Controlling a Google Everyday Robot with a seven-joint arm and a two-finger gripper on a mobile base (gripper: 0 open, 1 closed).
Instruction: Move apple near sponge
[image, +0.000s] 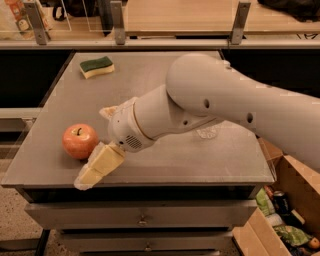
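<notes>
The red-orange apple (79, 141) stands near the front left edge of the grey table (165, 80). The sponge (97, 66), green on top and pale yellow below, lies at the far left of the table, well away from the apple. My gripper (96, 146) is open just to the right of the apple. Its near finger (100, 165) reaches past the table's front edge, and the tip of its far finger (107, 111) shows behind the wrist. The apple sits at the mouth of the fingers and is not held.
My white arm (225, 110) crosses the table from the right. A small clear glass object (207, 133) sits under the arm. An open cardboard box (287, 210) with cans and packets stands on the floor at the right. A rail with posts runs behind the table.
</notes>
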